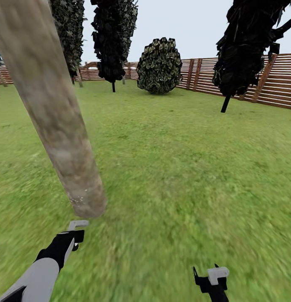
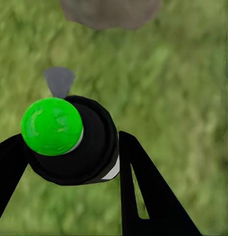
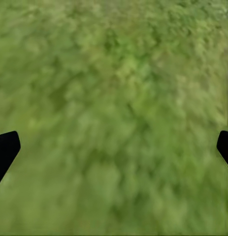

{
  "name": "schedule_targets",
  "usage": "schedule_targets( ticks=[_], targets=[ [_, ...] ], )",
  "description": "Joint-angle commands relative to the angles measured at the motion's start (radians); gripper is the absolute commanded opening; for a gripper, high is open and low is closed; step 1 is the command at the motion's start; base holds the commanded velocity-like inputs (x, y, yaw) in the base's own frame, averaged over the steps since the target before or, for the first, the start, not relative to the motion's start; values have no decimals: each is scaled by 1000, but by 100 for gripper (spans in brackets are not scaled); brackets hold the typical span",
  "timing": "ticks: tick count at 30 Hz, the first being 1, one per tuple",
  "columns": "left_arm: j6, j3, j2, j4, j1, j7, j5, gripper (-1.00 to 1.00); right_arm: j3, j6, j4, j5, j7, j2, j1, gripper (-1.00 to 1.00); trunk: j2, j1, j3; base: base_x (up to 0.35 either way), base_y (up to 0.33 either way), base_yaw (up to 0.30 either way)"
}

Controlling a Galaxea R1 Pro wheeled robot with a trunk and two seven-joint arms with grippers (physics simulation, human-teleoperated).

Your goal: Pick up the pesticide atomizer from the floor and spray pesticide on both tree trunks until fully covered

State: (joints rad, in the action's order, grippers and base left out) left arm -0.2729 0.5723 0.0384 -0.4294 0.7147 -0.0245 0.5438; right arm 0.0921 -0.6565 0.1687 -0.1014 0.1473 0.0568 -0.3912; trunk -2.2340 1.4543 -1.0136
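Pesticide atomizer [image 1: 77,225] sits pinched in left hand [image 1: 74,235], low in head view, nozzle just short of base of tree trunk [image 1: 53,109] on grass [image 1: 175,167]; right hand [image 1: 212,279] hangs low, well apart.

Left wrist view: atomizer's black top with green cap [image 2: 52,126] clamped between dark fingers [image 2: 143,187], trunk base [image 2: 109,12] beyond.

Right wrist view: fingertips [image 3: 5,150] spread wide, holding nothing, over grass.
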Motion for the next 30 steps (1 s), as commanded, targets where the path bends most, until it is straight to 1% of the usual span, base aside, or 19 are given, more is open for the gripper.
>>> schedule_targets(
  ticks=[1, 8, 12, 17, 23, 25, 27, 28, 30],
  targets=[
    [0, 0, 0, 0, 0, 0, 0, -100, 0, 0, 0, 0, 0, 0, 0, 100, 0, 0, 0, 94, -263, 7],
    [0, 0, 0, 0, 0, 0, 0, -100, 0, 0, 0, 0, 0, 0, 0, 100, 0, 0, 0, 114, -264, 21],
    [1, 1, 1, -1, 0, 0, 0, -100, 0, 0, 0, 0, 0, 0, 0, 100, 0, 0, 0, 111, -265, 248],
    [1, 2, 0, -3, 0, 0, -1, -100, 0, 0, 0, 0, 0, 0, 0, 100, 0, 0, 0, -6, -245, 276],
    [3, -2, -11, -18, 6, -8, -1, -100, 0, 0, 0, 0, 0, 0, 0, 100, 0, 0, 0, -3, -28, 278],
    [7, -5, -39, -18, 14, -13, 1, -100, 0, 0, 0, -1, 0, 0, 0, 100, 0, 0, 0, 0, -1, 278],
    [5, -8, -52, -19, 17, -15, 1, -100, 0, 0, 0, -1, 0, 0, 0, 100, 0, 0, 0, 0, 0, 278],
    [5, -9, -52, -19, 20, -16, 1, -100, 0, 0, 0, -1, 0, 0, 0, 100, 0, 0, 0, 0, 0, 274],
    [3, -7, -39, -27, 40, -18, 1, -100, 0, 0, 0, -1, 0, 0, 0, 100, 0, 0, 0, 0, 0, 185]
  ],
)
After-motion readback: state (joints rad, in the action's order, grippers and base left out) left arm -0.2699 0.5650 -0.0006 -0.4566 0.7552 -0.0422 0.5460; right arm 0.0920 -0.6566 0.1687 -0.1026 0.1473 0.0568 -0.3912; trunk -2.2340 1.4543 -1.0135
